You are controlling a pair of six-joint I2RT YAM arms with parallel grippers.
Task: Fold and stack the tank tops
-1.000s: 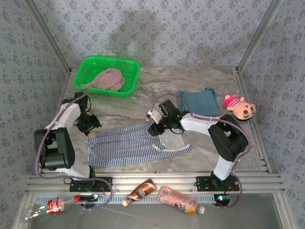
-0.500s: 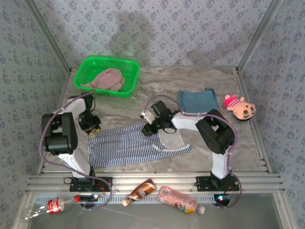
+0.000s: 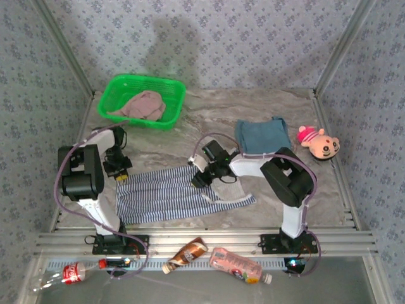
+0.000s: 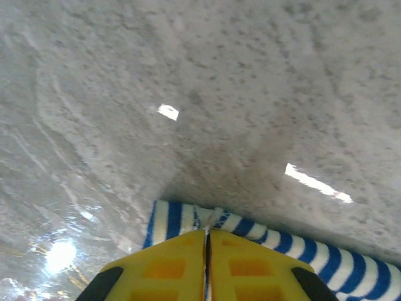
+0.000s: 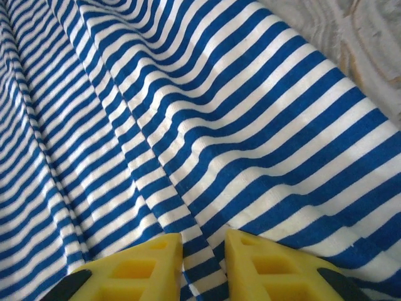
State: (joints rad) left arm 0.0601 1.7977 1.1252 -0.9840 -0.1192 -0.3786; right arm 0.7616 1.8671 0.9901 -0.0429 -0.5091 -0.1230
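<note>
The navy-and-white striped tank top [image 3: 161,193] lies spread across the table's middle. My left gripper [image 3: 120,172] is at its far left corner, shut on the striped hem [image 4: 178,218], which sticks out past the touching yellow fingertips [image 4: 169,263]. My right gripper [image 3: 199,179] is down on the striped cloth, in from its far edge, jaws a narrow gap apart, with a crease of striped cloth [image 5: 250,125] running between the fingers [image 5: 263,263]. The teal-blue tank top [image 3: 262,135] lies folded at the back right. A dusty pink tank top [image 3: 142,104] is heaped in the basket.
The green basket [image 3: 117,88] stands at the back left. A pink plush toy [image 3: 319,142] lies at the right beside the teal top. Three bottles [image 3: 186,252] [image 3: 237,266] [image 3: 71,273] lie on the rail in front of the arm bases. Patterned walls enclose the table.
My left gripper has closed onto the striped top's corner. My right gripper has moved down and slightly toward the front and its jaws have narrowed.
</note>
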